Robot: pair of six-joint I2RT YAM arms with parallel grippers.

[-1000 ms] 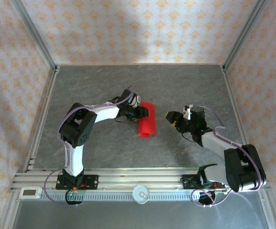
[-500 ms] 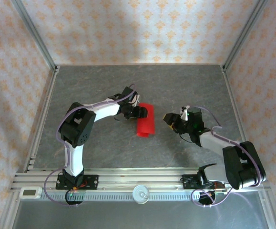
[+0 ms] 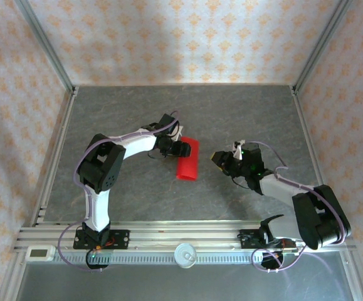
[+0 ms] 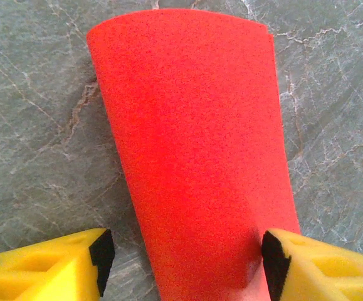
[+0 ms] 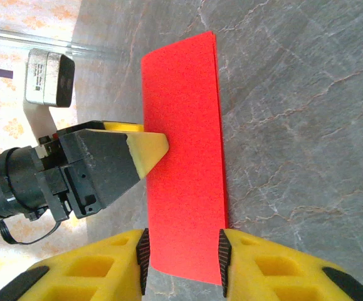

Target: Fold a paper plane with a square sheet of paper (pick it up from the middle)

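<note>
Though folded into a narrow, upward-bowed strip, treat the square sheet of paper [image 3: 188, 161] as thin, light, limp stock, likely to crumple under a hard pinch and to skid on the smooth surface [image 3: 118, 119]. Find it at mid-surface, straddled near its 12 o'clock end by the wide-spread left gripper [image 3: 182, 149], one pad [image 4: 274, 257] touching the strip's edge, with the right gripper [image 3: 217, 158] parted to a moderate gap, holding nothing, near the strip at 3 o'clock. Take hold lightly across the middle of the long edges, as the task asks, keeping off the corners.
</note>
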